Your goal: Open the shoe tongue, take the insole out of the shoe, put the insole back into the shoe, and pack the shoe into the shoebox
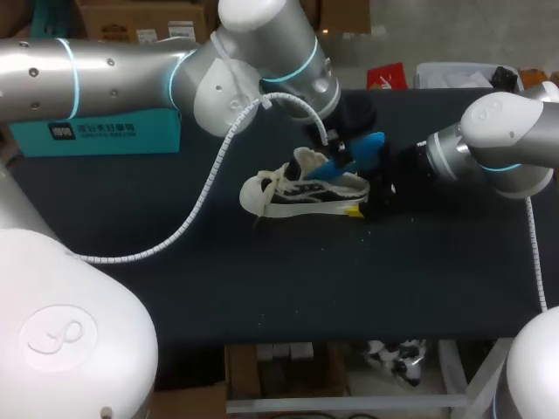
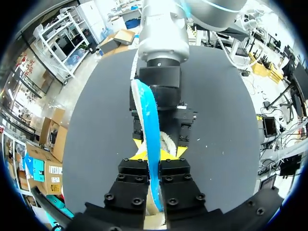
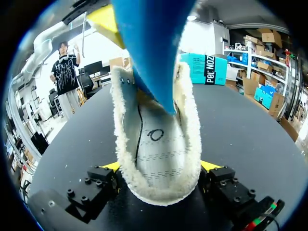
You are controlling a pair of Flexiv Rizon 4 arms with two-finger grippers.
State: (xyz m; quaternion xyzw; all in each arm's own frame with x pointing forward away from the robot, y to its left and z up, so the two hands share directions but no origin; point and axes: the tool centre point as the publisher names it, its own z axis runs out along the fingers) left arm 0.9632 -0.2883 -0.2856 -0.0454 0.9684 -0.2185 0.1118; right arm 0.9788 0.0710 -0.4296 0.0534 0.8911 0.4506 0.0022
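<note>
Left claw [image 2: 158, 154] is nearly closed, its yellow tips pinched tight from both sides on the blue insole [image 2: 149, 120]. The insole stands on edge between the fingers and runs forward, out over the shoe. In the right wrist view its far end dips down into the shoe's mouth, with the fleecy collar on either side of it.

Over to the right claw [image 3: 161, 166]: it is spread wide, one yellow tip pressed on each side of the heel, so it has the shoe [image 1: 297, 188] clamped across the back. The white lining and the printed footbed show right in front of it.

The shoe sits near the middle of the dark bench [image 1: 393, 279], heel toward the right arm and toe toward the left side, with loose laces trailing off the front. The two claws meet right at the heel end, left above and right behind.

The count: one shoe, one insole, two claws. One teal shoebox [image 1: 96, 133] stands at the bench's far left edge, well apart from the shoe.
</note>
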